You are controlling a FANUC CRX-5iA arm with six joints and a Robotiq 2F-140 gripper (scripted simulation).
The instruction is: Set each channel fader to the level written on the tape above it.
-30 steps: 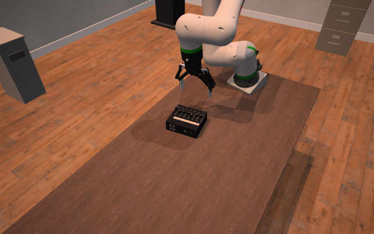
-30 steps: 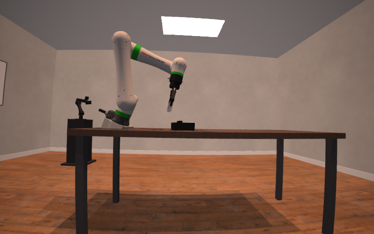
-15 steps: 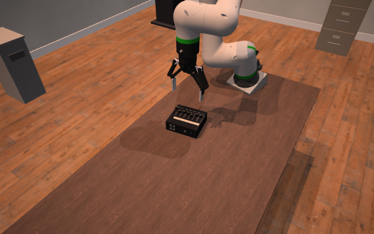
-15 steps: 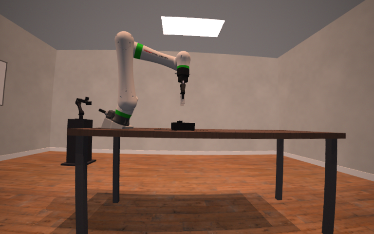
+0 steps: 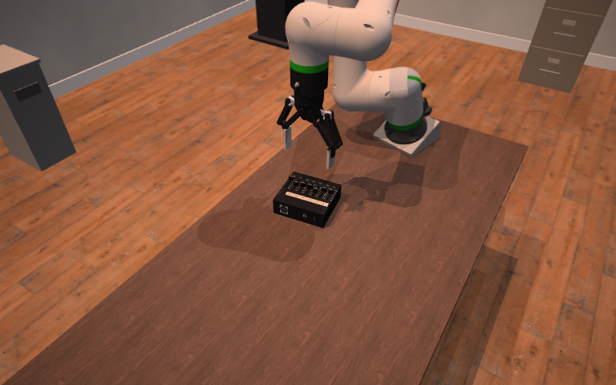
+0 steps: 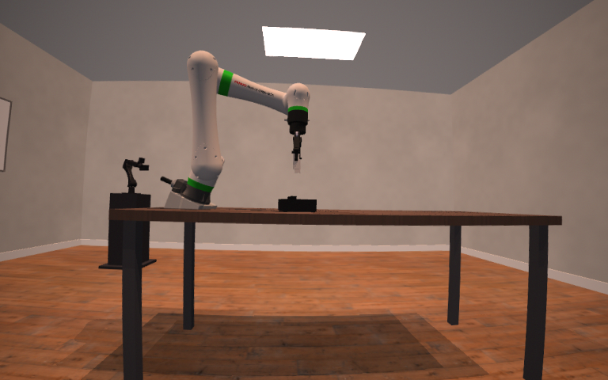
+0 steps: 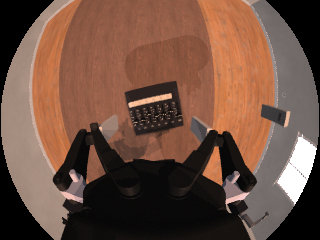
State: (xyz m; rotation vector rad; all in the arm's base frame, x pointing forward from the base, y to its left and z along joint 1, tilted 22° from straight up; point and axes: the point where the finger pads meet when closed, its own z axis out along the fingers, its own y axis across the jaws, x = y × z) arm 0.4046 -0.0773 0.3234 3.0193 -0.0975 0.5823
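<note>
The lighting desk [image 5: 306, 198] is a small black box standing flat on the wooden table, with a row of several faders and a pale tape strip [image 5: 305, 197] along its top. It also shows in the side view [image 6: 296, 204] and in the wrist view [image 7: 155, 107]. The written levels and the cap lines are too small to read. My gripper [image 5: 309, 149] hangs well above the desk, pointing straight down, fingers wide open and empty. It also shows in the side view [image 6: 296, 166], and in the wrist view [image 7: 155, 126] the desk lies between the two fingertips.
The robot base [image 5: 405, 129] stands on the table behind the desk. A grey cabinet [image 5: 28, 108] stands on the floor at the left, a filing cabinet [image 5: 563, 40] at the back right, and a black pedestal [image 6: 129, 228] beside the table.
</note>
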